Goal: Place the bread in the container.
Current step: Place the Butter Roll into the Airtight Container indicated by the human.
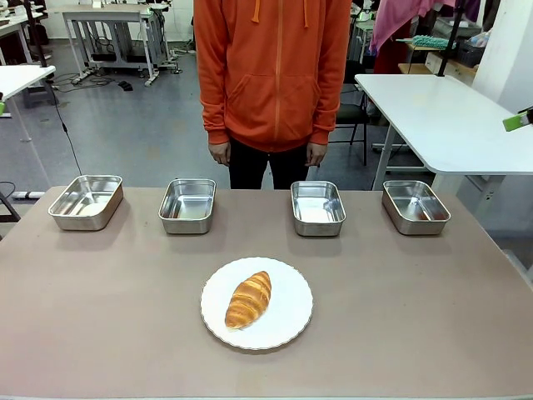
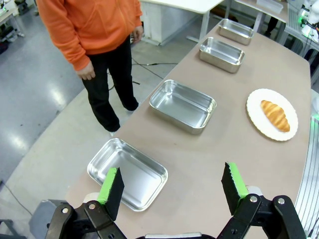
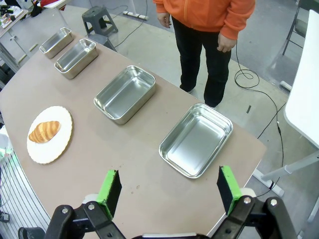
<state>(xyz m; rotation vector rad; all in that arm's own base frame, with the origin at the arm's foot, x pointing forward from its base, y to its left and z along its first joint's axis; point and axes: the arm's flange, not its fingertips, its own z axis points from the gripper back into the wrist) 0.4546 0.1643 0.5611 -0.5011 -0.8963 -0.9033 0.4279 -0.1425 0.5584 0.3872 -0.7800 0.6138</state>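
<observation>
Bread (image 1: 249, 299) on plate (image 1: 291, 327), lower centre.
Four pans (image 1: 186, 225) above, the meant one unclear; left gripper (image 2: 172, 180) and right gripper (image 3: 169, 183) gape wide.

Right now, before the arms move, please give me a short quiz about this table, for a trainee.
1. How many steel pans stand in the far row? A two, B three, C four.
2. True or false: the croissant lies in one of the steel pans.
3. Fill in: the jaws of the left gripper and the right gripper are ____.

Key: 1 C. 2 False; it lies on the white plate. 3 open.
</observation>
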